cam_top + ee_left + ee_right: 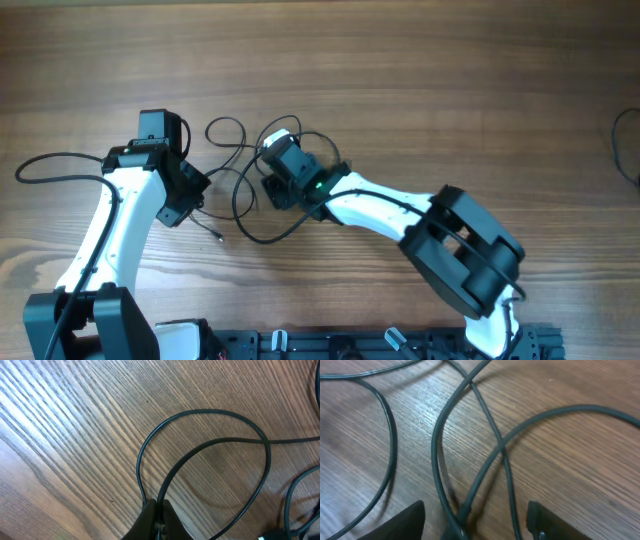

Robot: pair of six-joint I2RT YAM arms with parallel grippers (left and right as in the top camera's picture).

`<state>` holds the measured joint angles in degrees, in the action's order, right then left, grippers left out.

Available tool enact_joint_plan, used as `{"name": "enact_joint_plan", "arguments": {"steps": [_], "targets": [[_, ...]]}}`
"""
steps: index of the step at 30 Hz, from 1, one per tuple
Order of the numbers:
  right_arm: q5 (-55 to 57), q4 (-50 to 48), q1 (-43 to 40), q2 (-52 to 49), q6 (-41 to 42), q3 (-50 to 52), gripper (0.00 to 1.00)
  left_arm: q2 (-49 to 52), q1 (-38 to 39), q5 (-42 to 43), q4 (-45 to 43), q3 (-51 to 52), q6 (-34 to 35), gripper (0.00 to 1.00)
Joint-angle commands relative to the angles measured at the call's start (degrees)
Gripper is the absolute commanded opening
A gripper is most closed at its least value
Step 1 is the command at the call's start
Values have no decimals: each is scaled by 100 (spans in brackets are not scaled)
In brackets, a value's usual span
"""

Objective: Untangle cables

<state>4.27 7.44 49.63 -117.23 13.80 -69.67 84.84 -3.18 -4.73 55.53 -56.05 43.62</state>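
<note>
Cables (215, 409): thin black cords in a loose tangle on the wood-grain counter (400, 80), mid-scene between the two arms. Loops overlap and one plug (216, 236) trails out on the near side.

Left gripper (156, 510): closed on the cord, with two strands of one loop running into the pinch.

Right gripper (475, 520): fingers spread wide, low over a crossing of three strands, nothing pinched.

Handling, as judged: expect the cords to be light and limp, with a smooth round rubbery jacket that could slide through a weak pinch. They hold their curl, so loops may spring back when you let go. Pull slowly; a hard tug would likely tighten the crossings rather than free them.

Where to hold: take a single strand on a clear run just beside a crossing, not at the crossing itself, or you'll catch two cords. Leave the plug ends free so they can thread out.

Counter is glossy, ridged with grain, and flat; the thin cords arch off it in places.
</note>
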Motion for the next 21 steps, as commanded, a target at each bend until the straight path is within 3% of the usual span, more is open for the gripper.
{"name": "enact_joint_plan", "arguments": {"steps": [1,16,21], "targets": [[-144,-146,26,-151,-184,2,64,-31,-20,-111,9,-15,52,4],[-153,-262,46,-151,-164,2,42,-31,-20,-111,4,-15,52,5],[-160,-354,46,-153,-155,4,23,-31,-20,-111,4,-15,52,6]]}}
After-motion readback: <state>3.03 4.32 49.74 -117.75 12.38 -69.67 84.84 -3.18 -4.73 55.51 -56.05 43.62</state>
